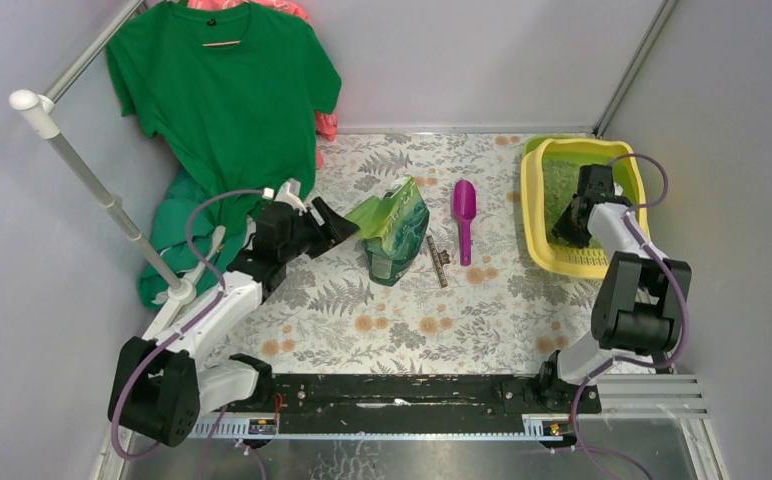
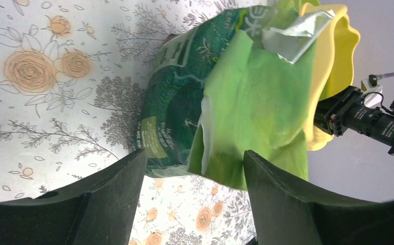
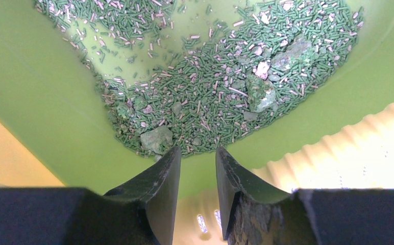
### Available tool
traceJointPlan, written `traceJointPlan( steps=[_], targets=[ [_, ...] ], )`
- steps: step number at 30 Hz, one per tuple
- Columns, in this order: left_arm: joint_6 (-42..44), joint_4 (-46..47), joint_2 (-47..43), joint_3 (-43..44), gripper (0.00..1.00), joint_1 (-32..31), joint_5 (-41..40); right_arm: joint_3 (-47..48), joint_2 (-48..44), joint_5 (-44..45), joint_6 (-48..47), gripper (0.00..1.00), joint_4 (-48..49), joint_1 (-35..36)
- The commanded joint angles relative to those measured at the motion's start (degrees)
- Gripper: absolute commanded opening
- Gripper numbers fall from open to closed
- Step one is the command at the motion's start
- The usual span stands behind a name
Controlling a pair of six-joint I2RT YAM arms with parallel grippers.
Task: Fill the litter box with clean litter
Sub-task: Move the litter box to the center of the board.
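Observation:
The yellow litter box (image 1: pixel 534 200) sits at the far right of the table, and its green inside wall (image 3: pixel 31 102) fills the right wrist view. Green pellets of clean litter (image 3: pixel 210 92), with a few clumps, are heaped against that wall. My right gripper (image 1: pixel 567 232) is at the box's near left rim. Its jaws (image 3: pixel 197 150) stand narrow inside the box. The green litter bag (image 1: pixel 394 232) lies mid-table with its torn top open. My left gripper (image 1: pixel 342 222) is open just left of the bag (image 2: pixel 185 112), right at its torn top.
A purple scoop (image 1: pixel 463 215) lies between the bag and the box, and a brown strip (image 1: pixel 437 260) lies beside the bag. A green T-shirt (image 1: pixel 222 90) hangs on a white rack (image 1: pixel 92 180) at the far left, close behind my left arm. Walls enclose the table.

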Motion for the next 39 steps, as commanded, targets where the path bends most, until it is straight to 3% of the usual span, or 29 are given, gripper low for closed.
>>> traceJointPlan(
  steps=[1, 12, 21, 26, 28, 39],
  targets=[
    [-0.6, -0.8, -3.3, -0.8, 0.77, -2.1, -1.1, -5.2, -7.1, 0.7, -0.2, 0.39, -4.3, 0.1],
    [-2.3, -2.9, -8.8, -2.0, 0.77, -7.0, -4.9, -14.5, -18.7, 0.9, 1.1, 0.39, -6.2, 0.1],
    [-2.4, -3.9, -7.7, -0.8, 0.77, -10.9, -7.5, -14.2, -21.6, 1.5, 2.3, 0.38, -6.7, 0.7],
    [-0.5, -4.8, -6.0, 1.6, 0.77, -10.9, -8.1, -6.3, -16.1, -0.5, 2.3, 0.53, -4.2, 0.7],
    [0.5, -4.6, -4.9, 2.8, 0.78, -10.8, -8.3, -0.4, -11.4, 0.1, 1.5, 0.55, -4.6, 0.7],
    [5.7, -5.2, 1.1, 11.5, 0.79, -8.3, -6.8, 31.0, 16.8, 3.6, 2.0, 0.38, -13.2, 0.7]
  ],
)
